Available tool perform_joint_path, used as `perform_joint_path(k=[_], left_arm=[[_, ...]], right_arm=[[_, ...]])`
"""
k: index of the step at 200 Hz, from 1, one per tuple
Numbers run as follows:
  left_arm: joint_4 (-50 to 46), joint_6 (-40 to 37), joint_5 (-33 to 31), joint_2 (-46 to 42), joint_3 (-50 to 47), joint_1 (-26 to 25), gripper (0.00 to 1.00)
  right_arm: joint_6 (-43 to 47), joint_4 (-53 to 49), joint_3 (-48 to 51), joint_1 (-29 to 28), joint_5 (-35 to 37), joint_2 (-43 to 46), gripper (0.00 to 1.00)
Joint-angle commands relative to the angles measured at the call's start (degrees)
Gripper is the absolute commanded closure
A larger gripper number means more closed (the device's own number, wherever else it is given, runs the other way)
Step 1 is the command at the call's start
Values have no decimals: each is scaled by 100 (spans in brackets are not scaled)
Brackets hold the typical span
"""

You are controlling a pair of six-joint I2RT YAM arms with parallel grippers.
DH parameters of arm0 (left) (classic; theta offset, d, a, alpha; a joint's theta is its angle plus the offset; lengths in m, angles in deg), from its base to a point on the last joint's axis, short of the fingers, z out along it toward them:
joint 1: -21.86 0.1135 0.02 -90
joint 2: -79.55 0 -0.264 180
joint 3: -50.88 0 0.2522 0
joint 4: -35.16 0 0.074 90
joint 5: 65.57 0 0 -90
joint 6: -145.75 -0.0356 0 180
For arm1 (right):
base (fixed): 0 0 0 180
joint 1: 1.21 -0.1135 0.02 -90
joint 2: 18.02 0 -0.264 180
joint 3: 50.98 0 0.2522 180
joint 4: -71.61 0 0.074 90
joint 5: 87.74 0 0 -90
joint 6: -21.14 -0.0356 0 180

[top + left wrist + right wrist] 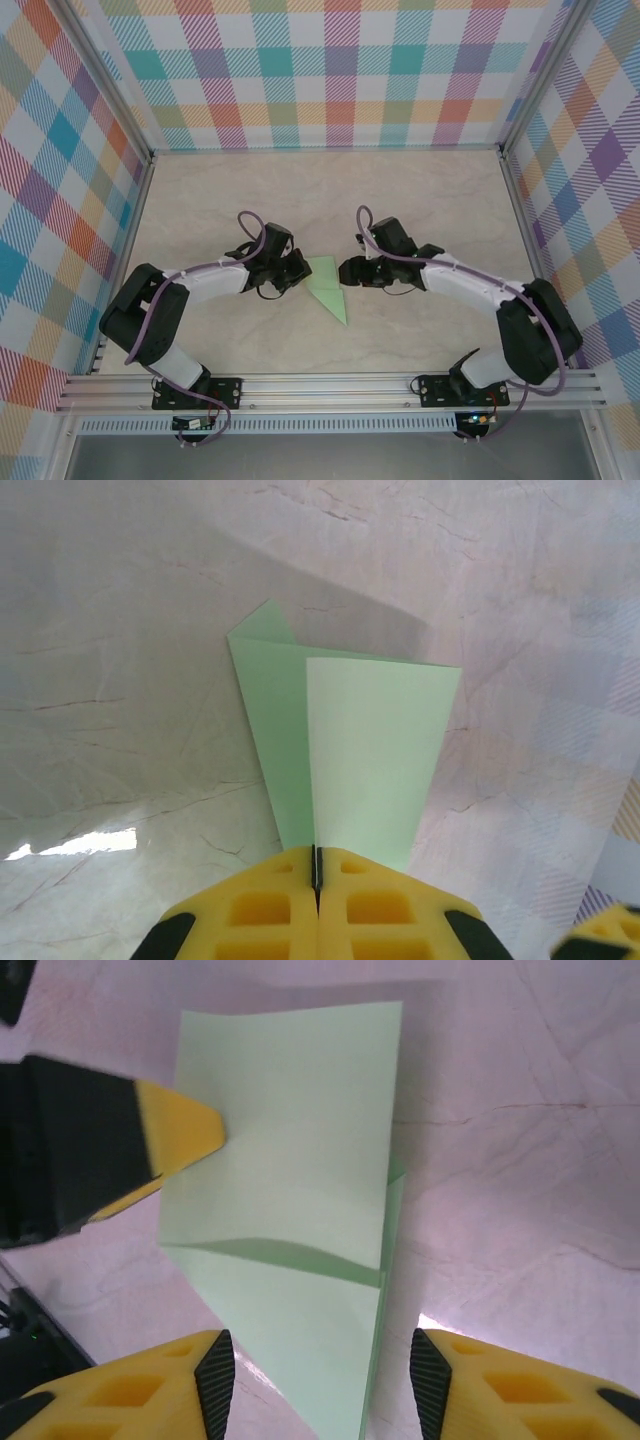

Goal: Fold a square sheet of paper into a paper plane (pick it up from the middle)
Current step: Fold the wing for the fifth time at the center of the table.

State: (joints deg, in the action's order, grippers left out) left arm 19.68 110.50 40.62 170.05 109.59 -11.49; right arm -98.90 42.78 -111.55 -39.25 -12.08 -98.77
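plaid walls [340,70] around pale, seemingly marbled tabletop [300,190]

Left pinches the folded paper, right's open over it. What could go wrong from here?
The left gripper pinches only the left edge of the folded paper; a pull could slip or crumple it. The right gripper stands open astride the paper; closing now might crease the lifted flap askew.
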Motion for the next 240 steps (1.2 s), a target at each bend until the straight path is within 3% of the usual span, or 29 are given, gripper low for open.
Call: perform_joint_path(k=[1,40,73,127,240], left_arm=[[-224,-86,-98,-137,130,3,95],[-224,-78,-81,-120,144,12,96],[-241,-86,-72,-120,170,21,96],[-299,-95,-63,-129,188,30,96],[-355,-61,-32,-120,220,38,96]], right_arm=[[260,-269,304,-687,1474,314,45],[308,-306,45,-2230,2993,7,45],[374,-699,-536,-2864,3930,-816,46],[228,-1172,-1010,-3051,4406,-1494,50],[129,-1218,-1173,-3166,4695,-1831,65]])
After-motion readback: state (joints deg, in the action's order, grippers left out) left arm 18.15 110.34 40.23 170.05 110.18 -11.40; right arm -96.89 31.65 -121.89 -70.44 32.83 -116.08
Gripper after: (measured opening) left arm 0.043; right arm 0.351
